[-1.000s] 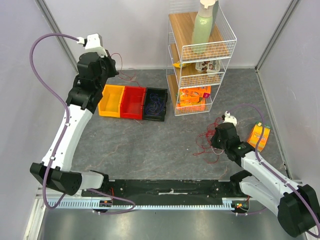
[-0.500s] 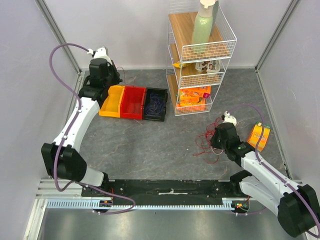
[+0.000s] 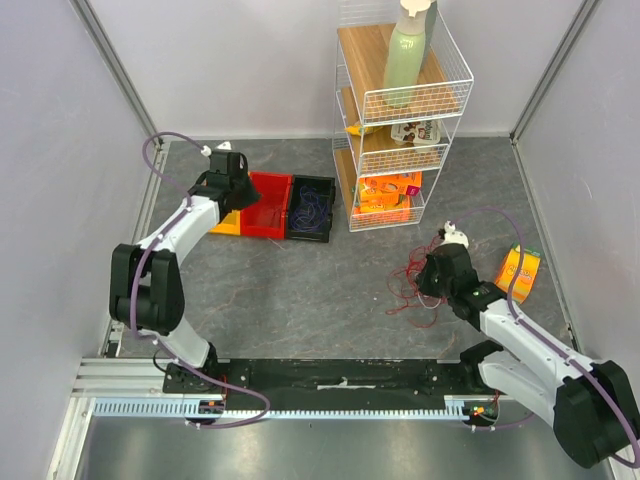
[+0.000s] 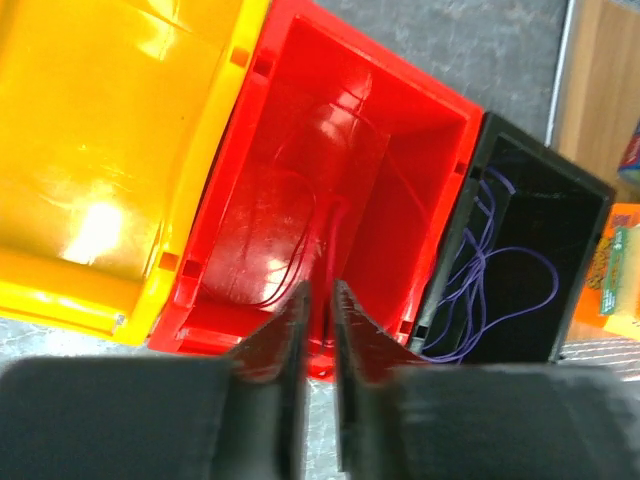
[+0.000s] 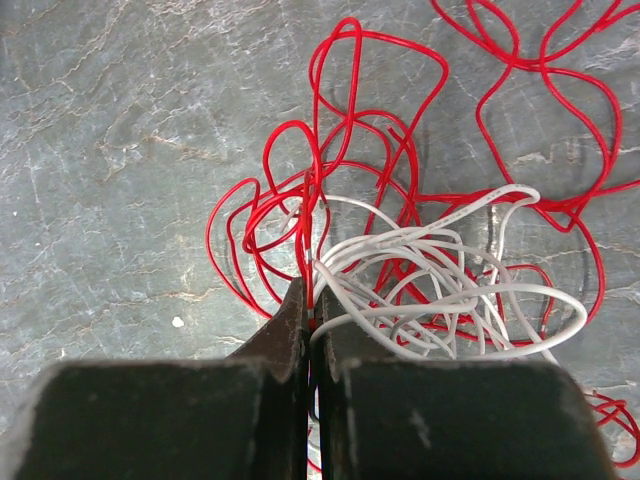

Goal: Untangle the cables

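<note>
Cables (image 5: 400, 270): thin wires in a loose knotted clump on the grey table (image 5: 120, 150). It fills the centre and right of the right wrist view, and sits right of centre in the top view.
Colours: a red wire (image 5: 305, 230) loops wide across the upper half of the frame. A white wire (image 5: 395, 243) is bunched tighter below it, and the two are threaded through each other.
Handling: these look very light and limp, with a little spring in the loops. A pulled strand will likely drag the whole clump rather than slide free, and the smooth coating may slip in a weak pinch.
Where to hold: best taken on a single strand at the outer edge of a loop, away from the dense crossing, so that one colour lifts clear.
Right gripper (image 5: 309, 310): the fingers are pressed together at lower centre, pinching a red strand where it runs down the left side of the clump. The white bundle lies just beside the tips.
Left gripper (image 4: 318, 300): it hangs over the red bin (image 4: 400, 150), with the fingers nearly together and only a slit between them. Whether a strand is caught in the slit I cannot tell.
Bins: faint red loops lie in the red bin. A purple wire (image 4: 487, 240) lies in the black bin (image 4: 545, 155) at right. The yellow bin (image 4: 100, 150) is at left.
</note>
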Available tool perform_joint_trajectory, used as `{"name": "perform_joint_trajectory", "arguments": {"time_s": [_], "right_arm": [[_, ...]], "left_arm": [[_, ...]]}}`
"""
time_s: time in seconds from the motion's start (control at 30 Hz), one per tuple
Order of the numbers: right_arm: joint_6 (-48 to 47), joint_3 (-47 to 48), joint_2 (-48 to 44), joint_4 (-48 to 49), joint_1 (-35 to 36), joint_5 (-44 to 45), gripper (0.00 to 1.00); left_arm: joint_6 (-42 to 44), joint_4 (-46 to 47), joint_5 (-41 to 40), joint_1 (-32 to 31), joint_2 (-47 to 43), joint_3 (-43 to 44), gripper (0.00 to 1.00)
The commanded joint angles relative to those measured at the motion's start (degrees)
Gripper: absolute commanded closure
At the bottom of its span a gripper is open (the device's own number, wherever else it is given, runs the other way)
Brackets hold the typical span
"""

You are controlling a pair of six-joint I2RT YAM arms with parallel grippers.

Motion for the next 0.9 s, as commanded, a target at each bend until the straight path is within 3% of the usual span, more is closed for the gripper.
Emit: {"name": "perform_joint_trajectory", "arguments": {"time_s": [0.0,0.1,0.13,0.2,0.27,0.33,0.43,0.63,0.7,0.87], "right_arm": [[-0.99,-0.33,0.77,3.22,-0.26,-3.76,1.0],[-2.92,-0.33,3.84,5.77,-0.08,-10.16,1.0],[-3.27,-0.24,4.89,6.82,0.0,-12.54,1.0],[-3.8,-0.42,6.74,9.28,0.44,-16.85,1.0],[-3.98,-0.24,8.5,12.27,2.19,-19.59,1.0],[-4.33,0.46,10.52,13.78,5.08,-21.17,0.99],[-4.42,2.13,15.17,18.08,10.8,-22.84,0.98],[0.23,1.87,20.99,27.57,15.73,-28.56,1.0],[1.03,1.43,20.55,28.37,16.09,-28.21,1.0],[0.85,0.38,15.73,25.91,16.09,-26.45,1.0]], "left_arm": [[-3.67,-0.75,2.3,0.17,1.23,4.34,0.69],[-3.76,-0.84,2.65,0.08,-2.62,3.21,0.19],[-3.85,-0.67,2.65,0.08,-4.21,2.51,0.1],[-3.5,-0.67,3.0,0.0,-8.6,0.58,0.08],[-2.97,-0.67,7.64,-0.27,-12.11,-1.97,0.08],[-2.18,0.03,12.91,-1.93,-14.93,-5.39,0.19],[0.62,4.42,23.53,-8.33,-17.57,-12.24,0.28],[4.33,14.97,24.54,-27.75,-20.92,-25.25,0.27],[2.41,17.33,24.88,-29.62,-19.52,-28.25,0.28],[2.21,22.35,28.3,-30.32,-16.88,-31.59,0.43]]}}
